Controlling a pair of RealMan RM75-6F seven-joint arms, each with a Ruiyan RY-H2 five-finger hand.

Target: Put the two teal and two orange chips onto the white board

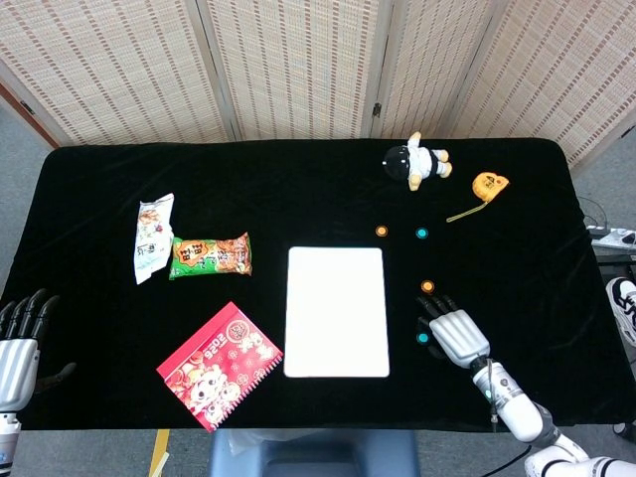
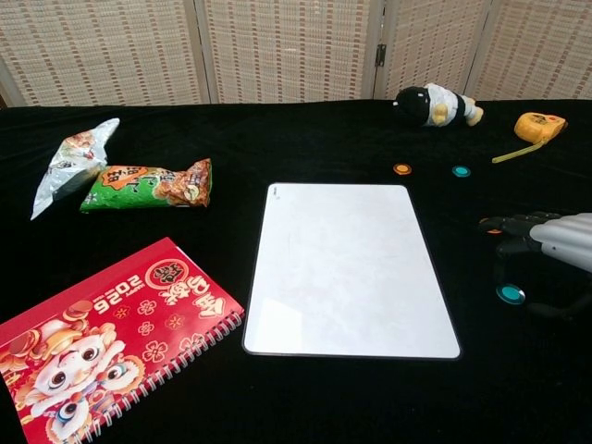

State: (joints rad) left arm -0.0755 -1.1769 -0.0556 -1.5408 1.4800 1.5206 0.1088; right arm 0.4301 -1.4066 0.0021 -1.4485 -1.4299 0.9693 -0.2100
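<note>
Bkgd: folding screen point(image 1: 298, 65) of woven, cane-like panels in pale frames spans the far side, well beyond the right hand, w/ a dark hinge point(image 1: 377, 109) at one panel joint. Table under a black cloth point(image 1: 298, 179) fills most of both views. Grey floor point(image 1: 20, 139) shows at far left, well away from the right hand, and just past the cloth edge on that hand's outer side. Light is even, soft, w/o hard shadows.
</note>
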